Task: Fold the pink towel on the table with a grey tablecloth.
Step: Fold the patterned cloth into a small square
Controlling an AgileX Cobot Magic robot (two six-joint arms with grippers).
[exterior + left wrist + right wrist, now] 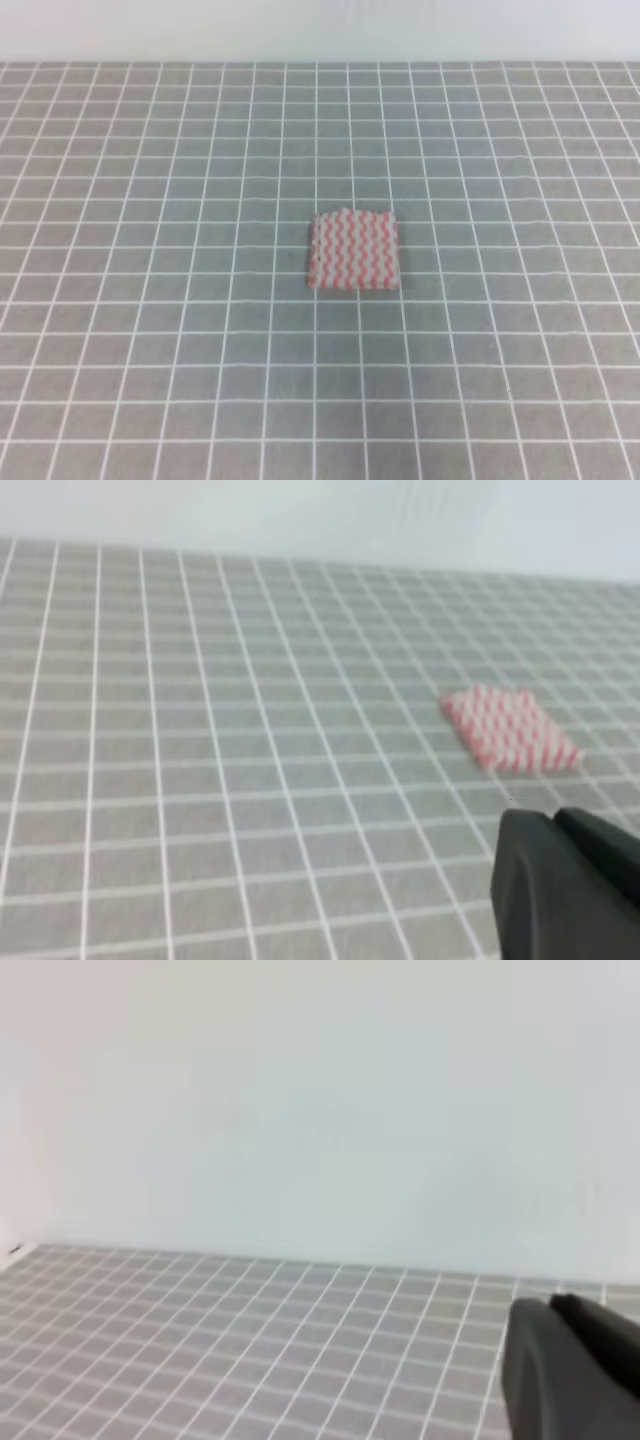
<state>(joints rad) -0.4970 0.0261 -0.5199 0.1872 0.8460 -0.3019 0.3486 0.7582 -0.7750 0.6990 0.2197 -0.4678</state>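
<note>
Item 1, the pink towel (355, 251): lies flat near the middle of the desk with a grey tablecloth (150, 200), zigzag stripes up, roughly square, its far edge slightly wavy. I see no fold in it from the high view, so I judge the task not yet begun. In the left wrist view the pink towel (510, 730) sits ahead and to the right of that camera, blurred but plainly spread out.

Item 2, the left end effector (560, 880): only a dark body shows at the lower right of its own view, raised above the grid and well apart from the towel. I cannot tell whether its fingers are apart or together. It appears nowhere in the high view, so I take it to be parked back from the work area.

Item 3, the right end effector (570, 1375): again a dark body in the lower right corner, aimed toward the pale wall (320, 1110) beyond the desk (200, 1350). No towel in this view. Finger state: cannot tell.

Item 4, my reading: the towel is placed centrally so either arm can reach an edge; both arms seem held clear to leave the cloth unobstructed
</note>
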